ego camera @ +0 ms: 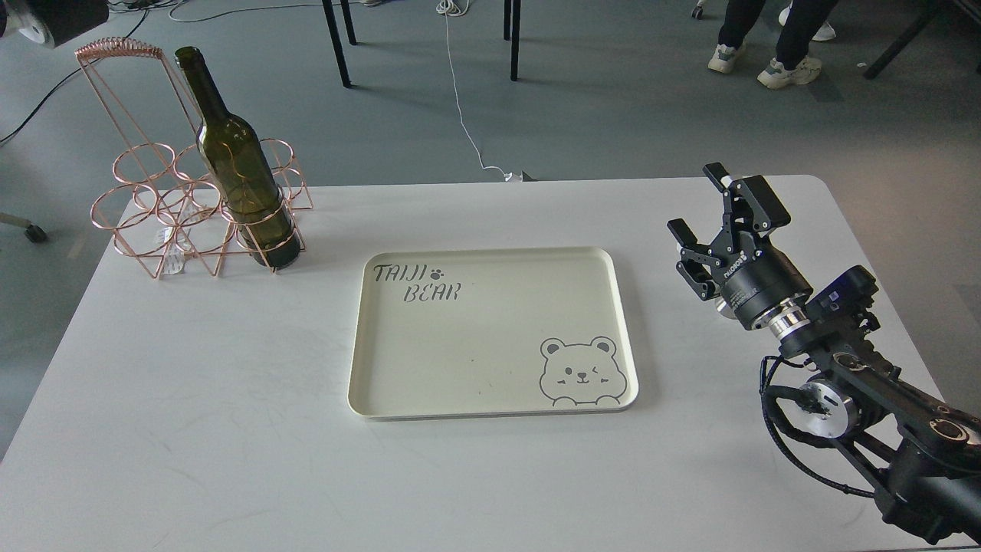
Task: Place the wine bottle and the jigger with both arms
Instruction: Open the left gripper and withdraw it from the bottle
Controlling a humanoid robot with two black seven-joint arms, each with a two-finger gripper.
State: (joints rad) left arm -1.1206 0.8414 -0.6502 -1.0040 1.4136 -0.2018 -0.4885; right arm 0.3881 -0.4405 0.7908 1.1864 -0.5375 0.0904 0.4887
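Observation:
The wine bottle (239, 172) is dark olive green and stands in the front right ring of a copper wire rack (165, 218) at the table's far left, leaning slightly left. Nothing holds it. Only a dark piece of my left arm (50, 14) shows in the top left corner; its gripper is out of view. My right gripper (719, 208) is open and empty, raised over the table's right side, to the right of the tray. The jigger is mostly hidden behind my right gripper.
A cream tray (490, 399) with a bear print lies at the middle of the white table (191, 429). The rack has a tall wire handle (123, 69). Chair legs, a cable and people's feet are on the floor beyond.

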